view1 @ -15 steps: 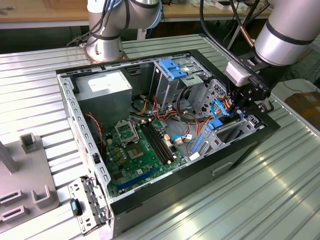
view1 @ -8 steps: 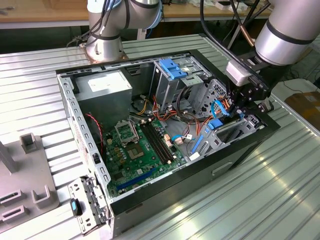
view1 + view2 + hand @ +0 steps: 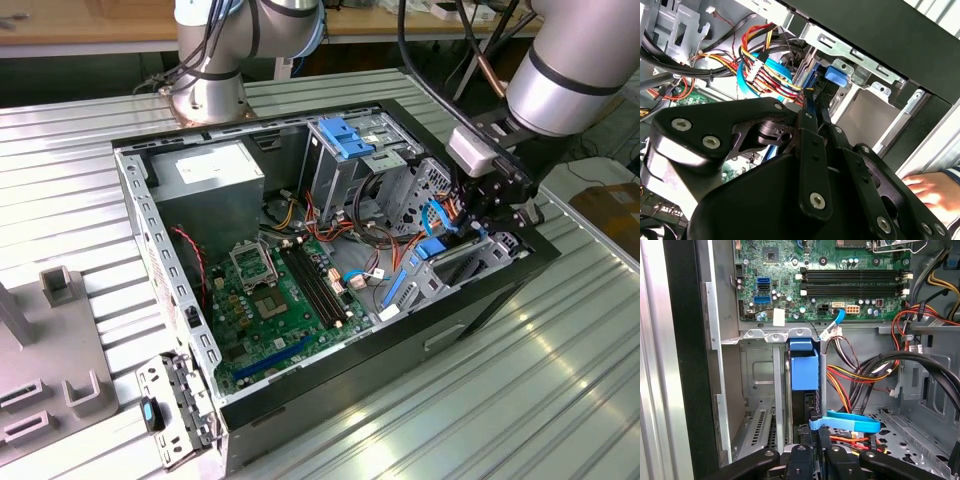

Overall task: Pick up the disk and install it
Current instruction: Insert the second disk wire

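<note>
The disk (image 3: 804, 371) stands on edge in the lower bay at the front corner of the open computer case (image 3: 300, 395), its blue rail end pointing toward the motherboard. My gripper (image 3: 815, 452) reaches down into that corner and is shut on the disk's near edge, one black finger on each side. In the second wrist view the fingers (image 3: 812, 145) meet on the blue rail of the disk (image 3: 813, 97), with its blue end tab just beyond them. In the exterior view the gripper (image 3: 482, 215) hangs over the case's right end, and the disk (image 3: 428, 250) slants below it.
Red, yellow and black cables (image 3: 855, 375) and a flat blue cable (image 3: 852, 422) run beside the bay. The motherboard (image 3: 285, 300), power supply (image 3: 205, 180) and tall drive cage with a blue latch (image 3: 345, 140) crowd the case. A person's hand (image 3: 927, 192) rests outside it.
</note>
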`<action>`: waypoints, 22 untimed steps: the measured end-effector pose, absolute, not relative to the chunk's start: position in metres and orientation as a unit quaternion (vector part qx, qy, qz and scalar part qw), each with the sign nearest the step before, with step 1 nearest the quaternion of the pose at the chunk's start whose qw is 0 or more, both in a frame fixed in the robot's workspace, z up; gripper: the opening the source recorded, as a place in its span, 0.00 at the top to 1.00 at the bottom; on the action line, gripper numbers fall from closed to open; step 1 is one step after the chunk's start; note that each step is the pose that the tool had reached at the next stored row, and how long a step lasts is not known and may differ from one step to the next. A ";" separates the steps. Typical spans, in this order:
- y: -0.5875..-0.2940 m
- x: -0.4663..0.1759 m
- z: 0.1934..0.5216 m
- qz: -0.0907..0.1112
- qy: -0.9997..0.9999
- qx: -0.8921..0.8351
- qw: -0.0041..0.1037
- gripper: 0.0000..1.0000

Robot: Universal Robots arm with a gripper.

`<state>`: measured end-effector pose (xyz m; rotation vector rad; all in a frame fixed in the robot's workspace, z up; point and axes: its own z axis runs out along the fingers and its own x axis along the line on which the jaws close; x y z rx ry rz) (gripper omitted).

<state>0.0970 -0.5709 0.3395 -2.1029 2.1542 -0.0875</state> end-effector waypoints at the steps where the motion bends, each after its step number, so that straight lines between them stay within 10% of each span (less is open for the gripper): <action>1: -0.571 0.097 0.339 -0.029 0.714 -0.697 0.065 0.83; 22: -0.547 0.095 0.369 -0.030 0.714 -0.697 0.066 0.76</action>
